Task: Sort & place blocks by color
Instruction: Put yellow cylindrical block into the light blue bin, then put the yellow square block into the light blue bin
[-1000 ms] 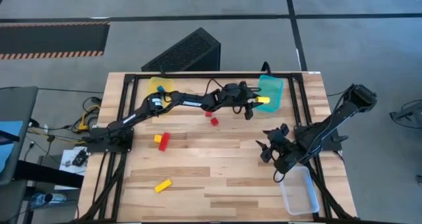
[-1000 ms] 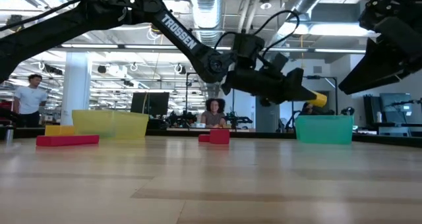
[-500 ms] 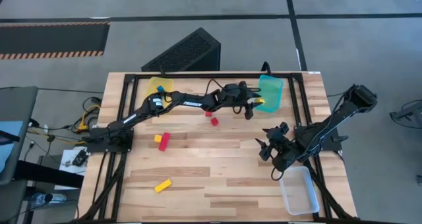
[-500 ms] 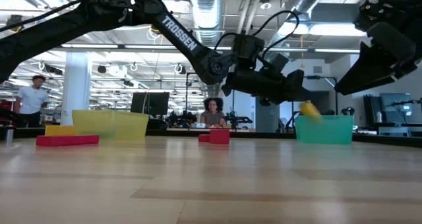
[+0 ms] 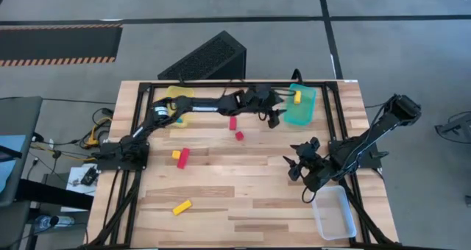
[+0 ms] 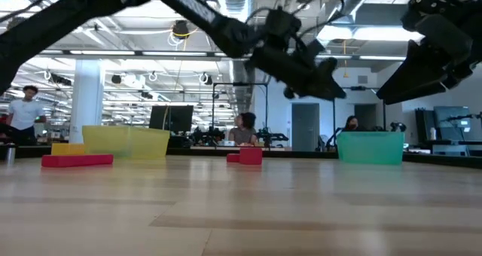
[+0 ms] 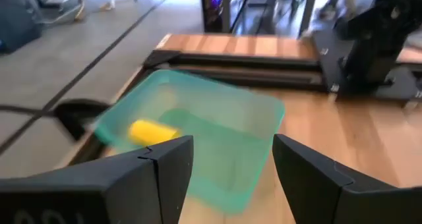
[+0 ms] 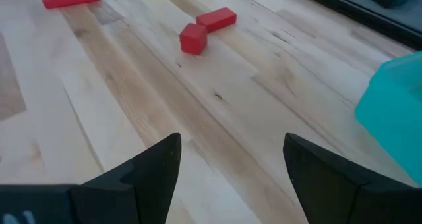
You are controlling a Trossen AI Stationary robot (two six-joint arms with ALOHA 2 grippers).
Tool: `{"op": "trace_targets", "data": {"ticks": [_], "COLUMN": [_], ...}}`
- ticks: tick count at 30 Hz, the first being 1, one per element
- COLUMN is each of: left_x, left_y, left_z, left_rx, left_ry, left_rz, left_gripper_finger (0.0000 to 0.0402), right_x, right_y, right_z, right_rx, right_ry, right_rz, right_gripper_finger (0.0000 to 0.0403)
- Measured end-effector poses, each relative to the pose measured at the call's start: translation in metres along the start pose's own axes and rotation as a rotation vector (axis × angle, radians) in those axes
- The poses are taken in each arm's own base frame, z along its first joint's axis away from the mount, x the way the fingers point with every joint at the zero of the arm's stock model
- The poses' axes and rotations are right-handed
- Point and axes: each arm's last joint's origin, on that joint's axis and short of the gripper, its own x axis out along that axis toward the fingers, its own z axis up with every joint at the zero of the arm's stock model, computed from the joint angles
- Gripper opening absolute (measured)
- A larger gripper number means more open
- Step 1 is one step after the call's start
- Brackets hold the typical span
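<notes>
A yellow block (image 7: 151, 132) lies inside the teal tray (image 7: 217, 141), near its far wall; the high view shows the block (image 5: 297, 97) in the tray (image 5: 303, 110) too. My left gripper (image 7: 232, 145) hangs open above the table just left of the tray, touching nothing (image 5: 274, 112). A red bar (image 5: 232, 123) and a red cube (image 5: 239, 135) rest on the table mid-far. A red bar with a yellow block (image 5: 181, 157) and another yellow block (image 5: 182, 206) lie farther left. My right gripper (image 8: 232, 141) waits open near the right edge (image 5: 298, 165).
A yellow tray (image 5: 179, 97) stands at the far left under my left arm. A clear tray (image 5: 335, 213) sits at the near right corner. Bare wood lies between the red blocks and my right gripper. People show in the room behind the table.
My left gripper has opened and let go of the yellow block, which has dropped into the teal tray. The gripper has then risen and tipped more steeply down, drawing back a little from the tray.
</notes>
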Motion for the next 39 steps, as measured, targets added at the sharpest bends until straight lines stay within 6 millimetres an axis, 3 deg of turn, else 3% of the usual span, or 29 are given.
{"op": "trace_targets", "data": {"ticks": [5, 8, 16, 23, 28, 32, 39], "left_x": [-0.042, -0.071, -0.161, -0.232, -0.268, -0.289, -0.314], "left_y": [-0.001, -0.004, -0.036, -0.073, -0.099, -0.115, -0.114], "left_z": [0.019, 0.009, -0.06, -0.112, -0.137, -0.154, -0.176], "left_rx": [0.024, -0.005, -0.065, -0.159, -0.216, -0.231, -0.189], "left_ry": [0.04, 0.031, 0.0, 0.059, 0.093, 0.198, 0.281], "left_rz": [0.013, 0.04, 0.197, 0.163, 0.093, 0.109, 0.454], "left_gripper_finger": [0.0179, 0.0167, 0.0149, 0.0149, 0.0149, 0.0149, 0.0149], "right_x": [0.005, 0.008, 0.027, 0.073, 0.111, 0.132, 0.179], "right_y": [-0.002, -0.002, 0.008, 0.022, 0.037, 0.054, 0.098], "right_z": [0.003, 0.006, 0.023, 0.04, 0.039, 0.042, 0.077], "right_rx": [-0.026, -0.047, -0.12, -0.14, -0.139, -0.186, -0.213], "right_ry": [0.0, -0.003, -0.03, -0.036, -0.075, -0.083, -0.153], "right_rz": [-0.026, -0.03, 0.047, 0.264, 0.434, 0.447, 0.543], "right_gripper_finger": [0.029, 0.029, 0.029, 0.029, 0.029, 0.029, 0.029]}}
